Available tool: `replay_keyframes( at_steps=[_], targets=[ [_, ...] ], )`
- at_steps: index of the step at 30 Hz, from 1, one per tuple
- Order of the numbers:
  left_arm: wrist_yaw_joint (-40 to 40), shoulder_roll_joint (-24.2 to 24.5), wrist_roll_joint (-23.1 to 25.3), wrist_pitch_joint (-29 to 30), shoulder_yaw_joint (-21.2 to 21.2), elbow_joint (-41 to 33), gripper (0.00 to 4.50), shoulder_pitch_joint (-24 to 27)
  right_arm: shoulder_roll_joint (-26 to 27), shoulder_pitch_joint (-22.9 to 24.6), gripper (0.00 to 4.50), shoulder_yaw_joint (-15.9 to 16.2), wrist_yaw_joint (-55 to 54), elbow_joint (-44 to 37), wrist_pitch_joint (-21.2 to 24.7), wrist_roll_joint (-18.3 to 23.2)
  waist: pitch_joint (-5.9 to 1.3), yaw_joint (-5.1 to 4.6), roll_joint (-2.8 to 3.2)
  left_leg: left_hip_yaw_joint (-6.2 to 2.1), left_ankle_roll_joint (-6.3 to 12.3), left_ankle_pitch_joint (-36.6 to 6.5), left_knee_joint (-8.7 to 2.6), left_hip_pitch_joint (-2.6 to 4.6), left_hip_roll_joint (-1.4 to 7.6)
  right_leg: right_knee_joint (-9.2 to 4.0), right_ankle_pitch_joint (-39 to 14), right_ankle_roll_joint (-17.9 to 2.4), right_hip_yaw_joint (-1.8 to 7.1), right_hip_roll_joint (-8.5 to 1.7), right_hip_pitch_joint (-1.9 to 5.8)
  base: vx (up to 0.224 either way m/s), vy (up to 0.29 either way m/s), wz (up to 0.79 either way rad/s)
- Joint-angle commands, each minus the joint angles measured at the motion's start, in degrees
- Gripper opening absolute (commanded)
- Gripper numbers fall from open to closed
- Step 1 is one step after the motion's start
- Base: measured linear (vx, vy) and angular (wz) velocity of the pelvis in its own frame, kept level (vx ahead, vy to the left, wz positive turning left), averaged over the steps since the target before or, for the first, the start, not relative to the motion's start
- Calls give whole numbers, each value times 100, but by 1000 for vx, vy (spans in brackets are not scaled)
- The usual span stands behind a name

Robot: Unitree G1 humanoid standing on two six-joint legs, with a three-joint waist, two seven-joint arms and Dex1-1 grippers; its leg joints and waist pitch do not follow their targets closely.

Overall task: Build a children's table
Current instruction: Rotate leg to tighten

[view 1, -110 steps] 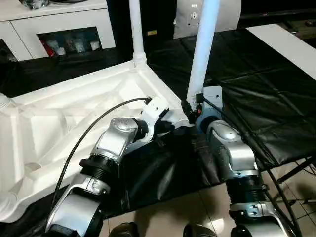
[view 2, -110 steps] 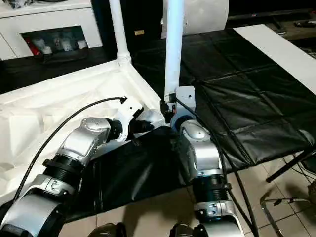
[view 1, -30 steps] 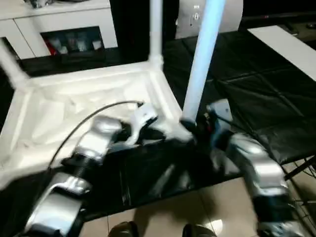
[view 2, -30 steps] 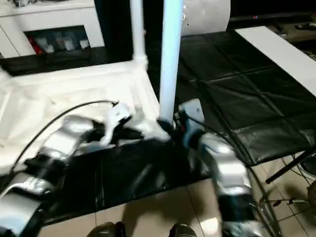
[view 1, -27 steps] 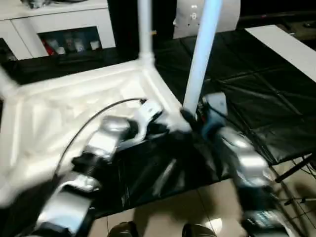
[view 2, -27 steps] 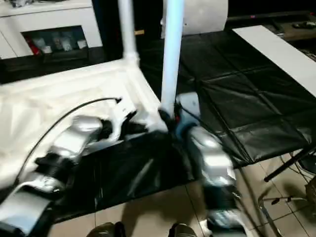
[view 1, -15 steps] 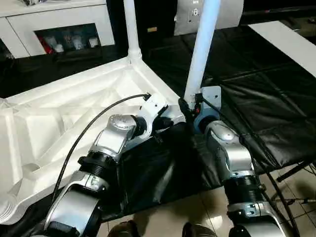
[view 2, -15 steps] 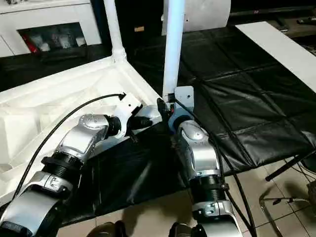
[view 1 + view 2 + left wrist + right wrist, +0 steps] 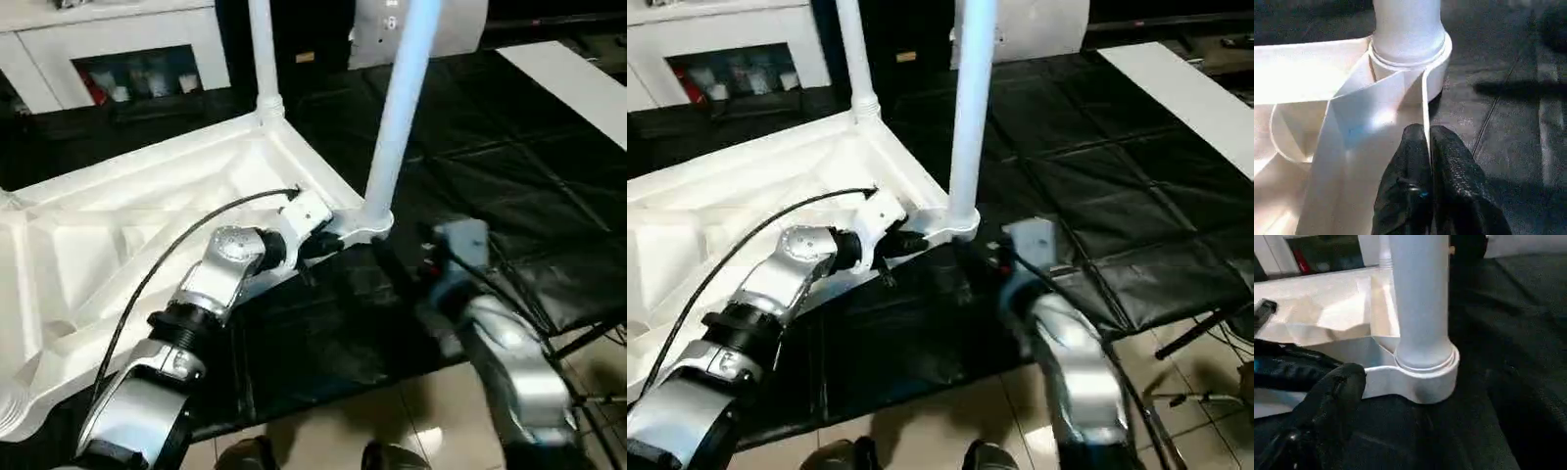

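We have the tabletop lying upside down on the black padded desk, ribbed underside up, spread from the near left toward the middle. Two legs stand upright in its corner sockets: the near leg at the corner closest to our arms, and the far leg at the corner behind it. At the left edge another rounded white piece shows at a corner, but we cannot tell whether it is a leg. So we count one tabletop and two seated legs for certain.

Our left hand is closed on the thin edge wall of the tabletop, just beside the near socket, pinching the rim between its fingers. Our right hand sits just near of that socket, apart from the leg; in its wrist view one black finger shows with nothing against it, and we judge the hand to be open and empty.

We judge the tabletop to be light, stiff moulded plastic, smooth and likely slippery on its flat faces; the rim walls and ribs give the surest hold, as the left hand has now. The legs look like hollow rigid tubes, light and smooth, best taken low near the socket, so a push goes straight down without levering the corner.
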Motion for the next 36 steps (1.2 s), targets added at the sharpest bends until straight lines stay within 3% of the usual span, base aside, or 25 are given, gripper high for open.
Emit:
replay_keyframes(
  at_steps=[1,7,9,10,12,14,15,16,17,18,19,20,21,22,23,24,25,28,31,33,36],
  targets=[
    [-149,25,-374,173,229,-689,58,155,-7,-1,450,118,209,-405,48,242,-432,46,-68,-162,504,-1068,-333,86,336,-345,-1035,-1269,259,-374,296,0,0,0],
    [-122,215,-650,983,384,-1887,104,787,79,-271,450,181,306,-512,182,488,-455,51,-37,-147,570,-862,-305,102,330,-294,-785,-1358,256,-335,281,0,0,0],
    [17,487,-730,1733,547,-2664,113,1225,65,-470,450,252,441,-433,371,624,-466,39,-22,-154,548,-800,-305,99,344,-251,-641,-1400,253,-337,299,0,0,0],
    [65,575,-763,1990,614,-2918,129,1368,55,-521,450,279,485,-414,415,654,-455,22,10,-146,532,-857,-307,113,334,-271,-728,-1382,248,-312,272,0,0,0],
    [118,712,-805,2361,700,-3318,142,1590,36,-600,450,319,520,-372,488,679,-440,24,23,-140,450,-934,-314,125,332,-287,-857,-1358,252,-302,264,0,0,0],
    [-82,1142,-1052,3198,833,-4353,159,2258,-13,-893,450,463,692,-113,805,723,-450,52,34,-150,316,-1023,-313,160,346,-266,-934,-1353,256,-311,264,0,0,0],
    [-155,1283,-1168,3463,876,-4698,179,2481,-31,-1005,450,516,751,4,930,737,-416,7,24,-173,312,-971,-356,78,334,-252,-918,-1341,242,-290,300,0,0,0],
    [-242,1459,-1316,3789,929,-5126,179,2756,-54,-1145,450,582,822,154,1088,755,-436,-6,39,-171,237,-1051,-332,145,342,-227,-910,-1396,249,-293,273,0,0,0],
    [-308,1572,-1430,3950,952,-5377,179,2913,-62,-1260,450,636,855,319,1084,697,-415,-11,50,-163,249,-1066,-346,126,330,-257,-990,-1366,247,-272,269,0,0,0],
    [-380,1741,-1569,4192,947,-5692,179,3097,-55,-1439,450,693,882,580,1133,637,-407,12,72,-134,167,-1269,-329,196,326,-289,-1190,-1333,264,-259,200,0,0,0],
    [-426,1857,-1659,4354,938,-5904,179,3217,-48,-1562,450,729,898,758,1168,597,-387,25,76,-138,89,-1410,-353,174,313,-303,-1398,-1287,263,-255,210,0,0,0],
    [-460,2000,-1735,4596,915,-6164,179,3362,-37,-1735,450,807,907,1008,1159,494,-388,39,77,-131,28,-1523,-347,207,320,-307,-1485,-1262,272,-259,188,0,0,0],
    [-462,2101,-1737,4767,867,-6328,179,3472,22,-1910,450,833,871,1276,1178,434,-371,39,28,-169,-33,-1624,-364,172,316,-287,-1643,-1247,270,-291,214,0,0,0],
    [-437,2161,-1700,4907,814,-6444,179,3557,92,-2085,450,837,817,1551,1177,382,-342,35,46,-168,-95,-1822,-384,180,308,-330,-1982,-1131,270,-286,185,0,0,0],
    [-310,2212,-1565,5067,713,-6593,179,3655,190,-2381,450,843,652,2004,1049,238,-336,34,47,-164,-130,-1901,-380,212,306,-356,-2094,-1069,282,-286,161,0,0,0],
    [-289,2218,-1542,5087,698,-6612,179,3668,206,-2425,450,842,625,2071,1028,216,-332,16,59,-189,-217,-1966,-388,196,307,-340,-2145,-1036,283,-287,166,0,0,0],
    [-178,2172,-1460,5158,682,-6631,179,3690,285,-2581,450,778,512,2310,991,213,-342,32,70,-167,-263,-2020,-380,238,302,-362,-2128,-970,295,-277,133,0,0,0],
    [476,2051,-1286,5627,655,-6740,179,3769,481,-3392,450,470,-116,3564,572,151,-364,28,80,-175,-331,-1978,-358,209,286,-322,-1949,-970,296,-286,161,0,0,0],
    [706,2111,-1176,5704,463,-6682,179,3776,542,-3825,450,125,-850,4444,163,128,-375,17,68,-168,-271,-1839,-336,192,267,-298,-1722,-1003,288,-270,168,0,0,0],
    [763,2079,-1179,5732,465,-6674,179,3766,541,-3875,450,70,-971,4566,105,127,-385,22,79,-166,-270,-1797,-331,199,264,-284,-1635,-1021,280,-259,162,0,0,0],
    [1027,1928,-1027,5735,479,-6577,179,3683,403,-4101,450,-34,-1463,5127,-311,-79,-432,47,83,-155,-225,-1436,-299,173,261,-216,-1012,-1078,261,-231,199,0,0,0]
  ],
)
